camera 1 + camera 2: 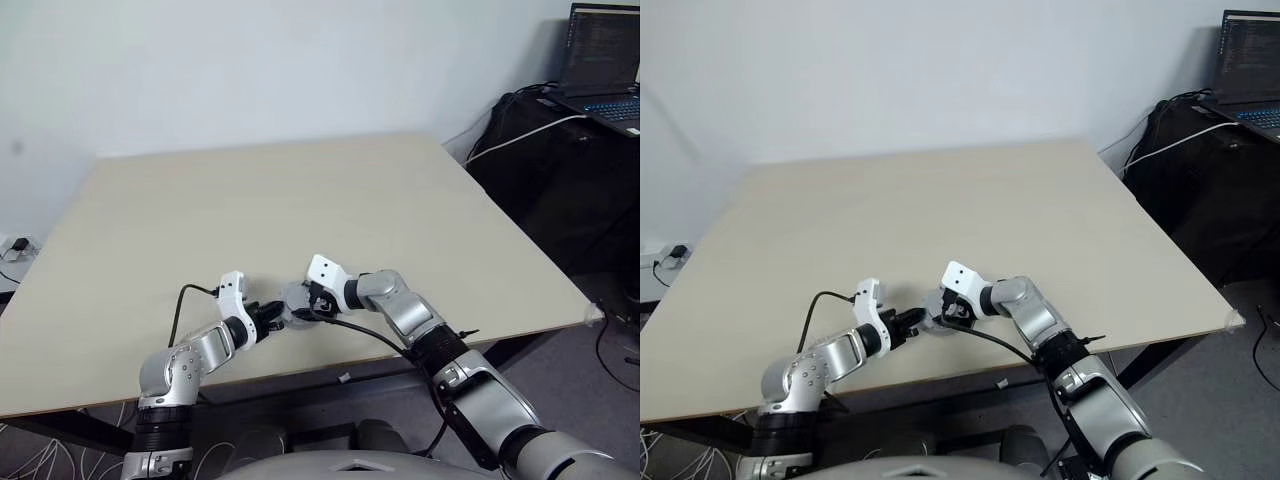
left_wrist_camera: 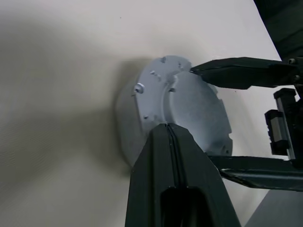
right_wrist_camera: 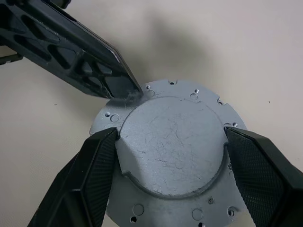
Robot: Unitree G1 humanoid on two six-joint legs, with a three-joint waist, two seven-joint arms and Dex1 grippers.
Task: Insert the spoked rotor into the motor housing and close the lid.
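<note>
Lid [image 3: 173, 144] down flat over motor housing [image 2: 142, 94] near table [image 1: 300, 190] front edge; rotor hidden, presumably inside. Right gripper [image 3: 168, 165] spread wide, clamping lid; left gripper [image 2: 166, 130] shut, tip pressing rim. Little left.

a pale beige tabletop [image 1: 300, 190] fills the middle of the head views, matt and evenly lit, with soft shadows. behind it at 12 o'clock stands a plain, light bluish-white wall [image 1: 280, 60]. at 2 o'clock a dark stand [image 1: 540, 150] carries an open laptop [image 1: 603, 65] with a lit screen; a white cable [image 1: 520, 135] trails across it. grey floor [image 1: 590, 385] shows at 4 o'clock. at 9 o'clock, low on the wall, sits a white socket [image 1: 15, 245], with loose cables [image 1: 30, 460] at 7 o'clock.
</note>
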